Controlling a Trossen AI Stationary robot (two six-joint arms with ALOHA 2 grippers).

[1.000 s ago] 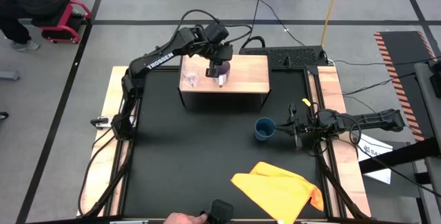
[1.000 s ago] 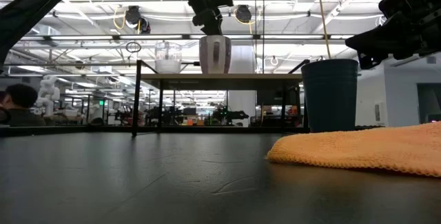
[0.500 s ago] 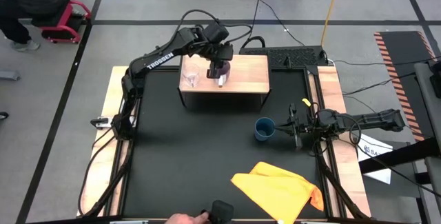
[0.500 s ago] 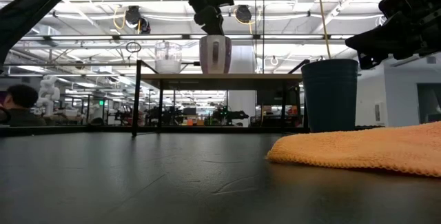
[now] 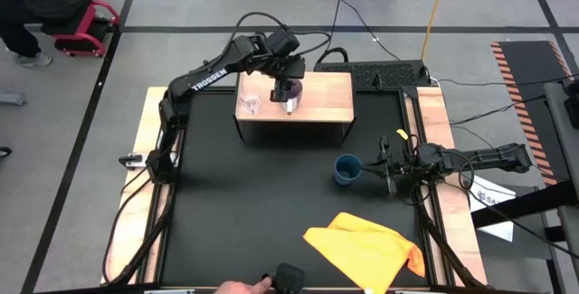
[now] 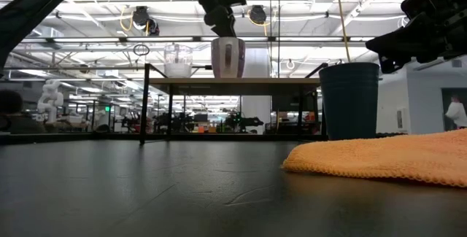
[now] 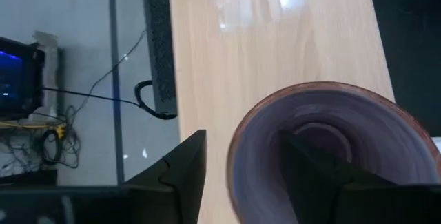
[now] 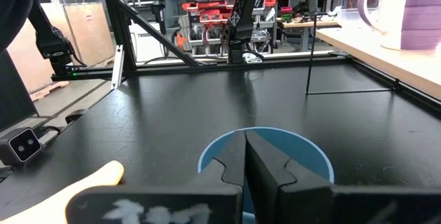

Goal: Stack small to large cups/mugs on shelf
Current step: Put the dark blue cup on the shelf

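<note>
The light purple mug (image 6: 228, 57) stands upright on the wooden shelf (image 5: 324, 102), with the tiny clear glass (image 5: 251, 104) to its left. My left gripper (image 7: 244, 172) reaches down over the mug from the far left and is open. One finger (image 7: 182, 176) stands outside the mug's wall with bare wood showing between them. The other finger (image 7: 313, 172) is down inside the mug. The dark blue cup (image 5: 346, 169) stands on the black table to the right. My right gripper (image 8: 244, 141) is shut and lies level just right of it.
A yellow cloth (image 5: 366, 253) lies at the near right of the table. A person's hand with a dark object (image 5: 288, 278) shows at the near edge. Pale wooden rails (image 5: 434, 113) run along both sides. Black table lies bare between the shelf and the cloth.
</note>
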